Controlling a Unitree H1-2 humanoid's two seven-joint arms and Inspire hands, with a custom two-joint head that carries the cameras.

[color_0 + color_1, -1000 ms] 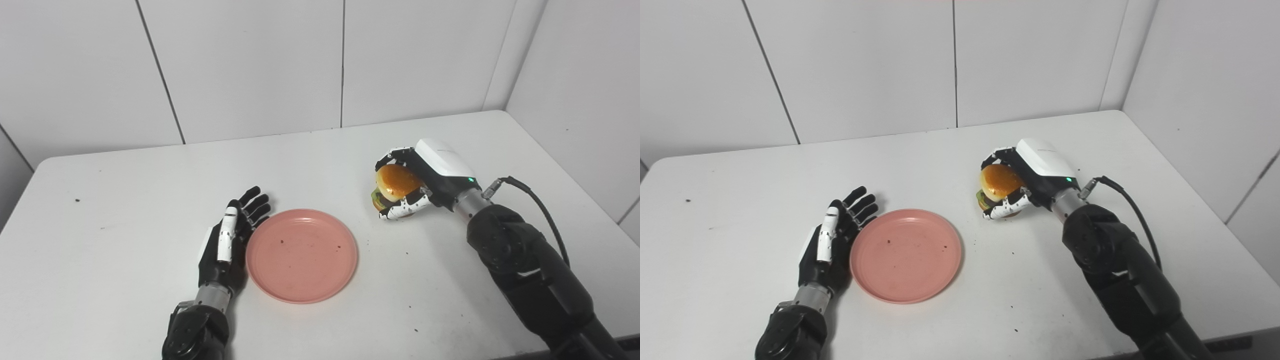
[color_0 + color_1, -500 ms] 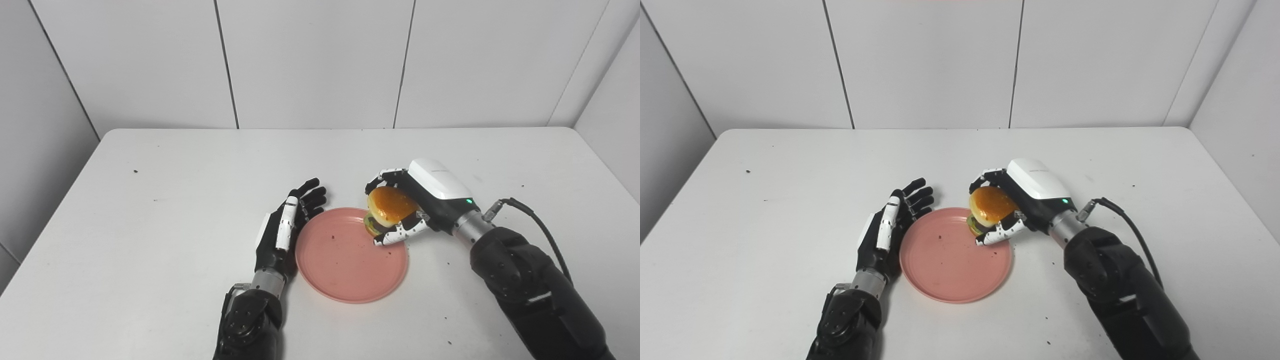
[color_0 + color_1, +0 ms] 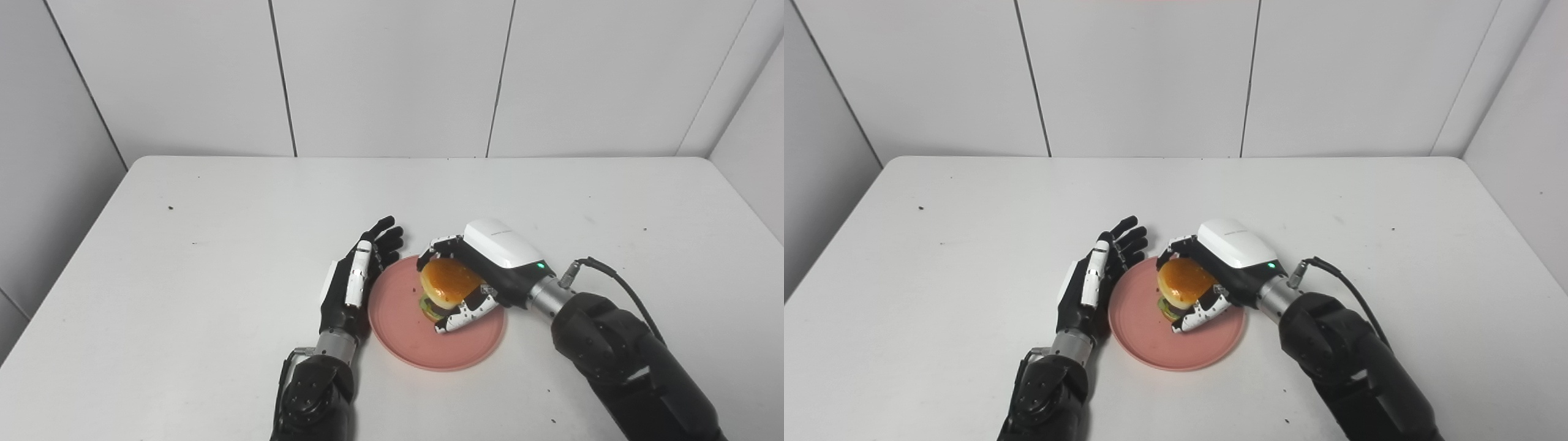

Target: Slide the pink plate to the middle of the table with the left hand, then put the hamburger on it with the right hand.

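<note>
Nearest the camera, two black forearms rise from the bottom edge onto the white rectangular table (image 3: 184, 257). The round, shallow pink plastic plate (image 3: 404, 331) lies flat near the middle of the table, its near rim bare.

The left hand (image 3: 352, 288), black with a white strip along one finger, rests edge-on against the plate's left rim. It holds nothing, with its fingers straight and only slightly apart.

The right hand (image 3: 474, 285), black with a white back shell and a small green light, reaches in from the right over the plate. Its fingers and thumb are curled around the toy hamburger (image 3: 447, 289), which has a glossy orange-brown bun over green and dark layers. The hamburger sits tilted in that grip above the middle of the plate; whether its underside touches the plate I cannot tell.

Farther back, the table carries a few dark specks (image 3: 170, 207) and ends at a wall of plain white panels (image 3: 392, 73).
</note>
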